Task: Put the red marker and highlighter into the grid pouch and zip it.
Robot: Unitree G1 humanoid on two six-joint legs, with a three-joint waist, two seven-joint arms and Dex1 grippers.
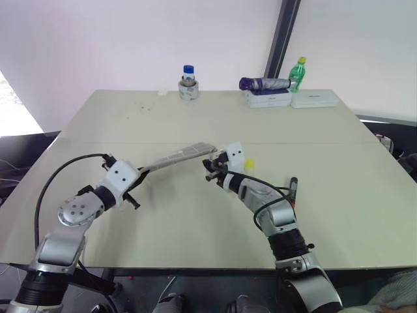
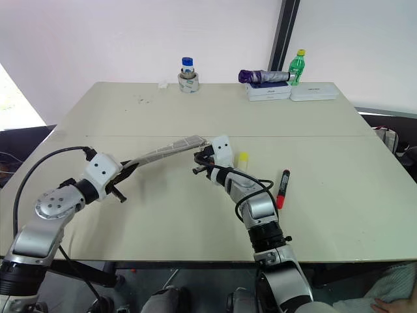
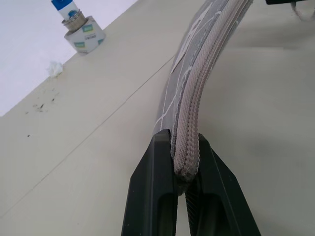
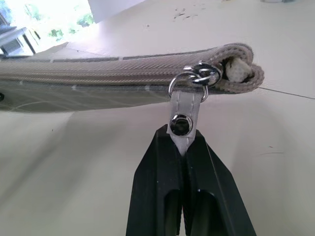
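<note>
Right gripper (image 4: 184,147) jaws pinching zipper pull tab (image 4: 182,123), left gripper (image 3: 186,169) jaws clamping grid pouch (image 3: 197,93) end

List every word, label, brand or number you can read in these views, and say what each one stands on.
None can be read.
Tape roll under the blue-capped bottle: small green marks on its white band, too small to read.
White boxes at the table's far edge: dark print, too small to read.
Green bottle: label blurred.
Grid pouch: white label seen edge-on, nothing legible.
Red marker: no legible print.
</note>
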